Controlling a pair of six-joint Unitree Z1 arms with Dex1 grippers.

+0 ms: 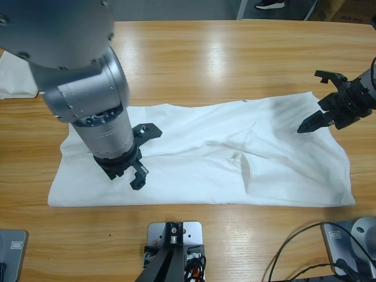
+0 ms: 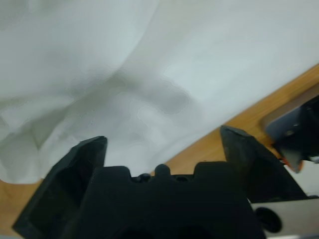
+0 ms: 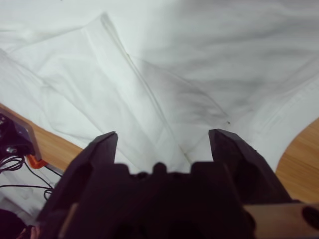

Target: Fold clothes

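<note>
Left gripper [image 1: 139, 154]: jaws spread wide, nothing between them. It hangs low over the near-left part of the white T-shirt [image 1: 205, 158], with the garment's hem and a strip of bare wooden table [image 1: 223, 53] just beyond its fingertips. In the left wrist view the same gripper [image 2: 162, 142] looks down on rumpled white cloth [image 2: 149, 74] with shallow folds, the wood [image 2: 239, 122] showing past the hem.

Right gripper [image 1: 322, 100]: jaws likewise parted and holding nothing. It stands at the far-right corner of the shirt, its lower jaw tip over the cloth edge. The right wrist view shows this gripper [image 3: 162, 137] facing a long raised crease in the fabric [image 3: 149, 64] that runs away from the jaws, with wood [image 3: 299, 159] to one side.

The T-shirt lies spread flat and lengthwise across the middle of the table, between the two grippers, wrinkled, with a small folded flap near its centre.

A second piece of white cloth [image 1: 13, 76] rests at the table's left edge, well apart from the left gripper.
</note>
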